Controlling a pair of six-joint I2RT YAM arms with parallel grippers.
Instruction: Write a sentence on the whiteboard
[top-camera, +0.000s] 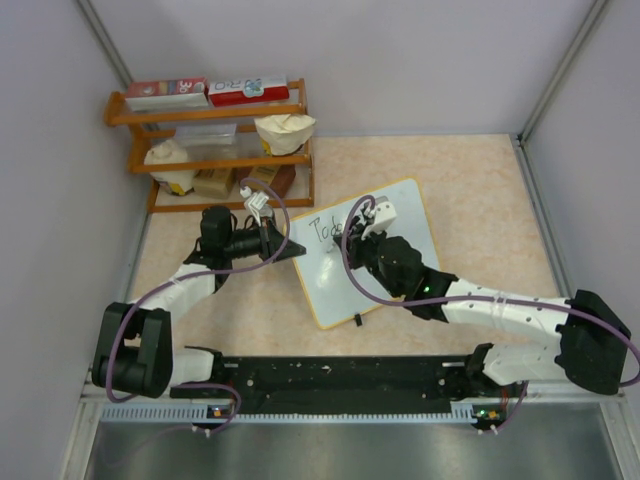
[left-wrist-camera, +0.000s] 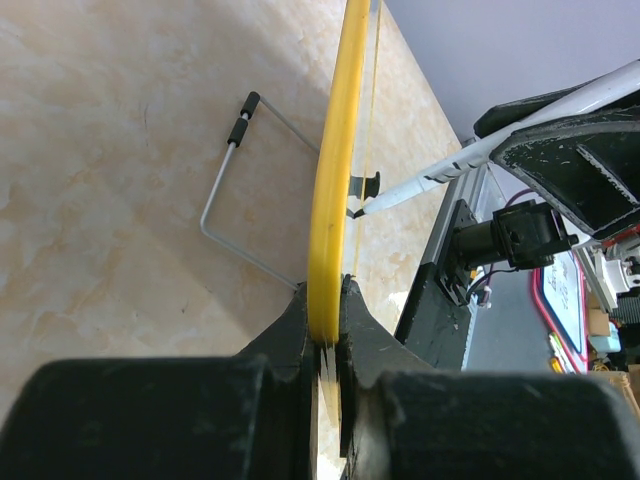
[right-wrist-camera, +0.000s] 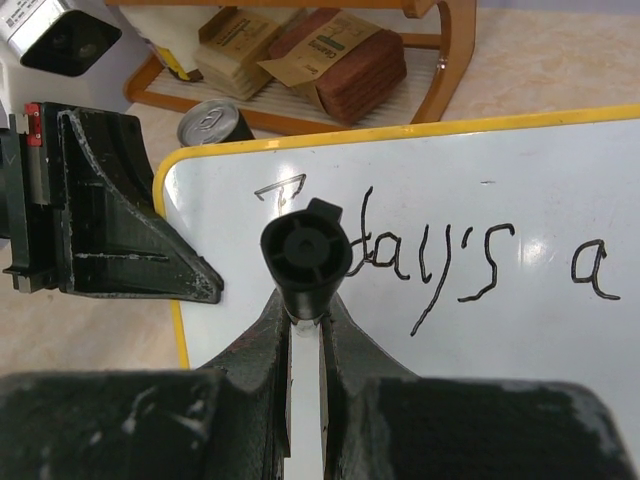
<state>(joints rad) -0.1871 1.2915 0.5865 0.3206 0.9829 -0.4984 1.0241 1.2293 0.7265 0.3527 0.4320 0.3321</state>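
Snugly, whiteboard (left-wrist-camera: 327, 200) inside left pincer (left-wrist-camera: 326, 310).

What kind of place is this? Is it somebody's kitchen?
Probably a robot lab booth, not a kitchen: a left arm and right arm mounted at a table, plain walls close around it, and a shelf of groceries like props.
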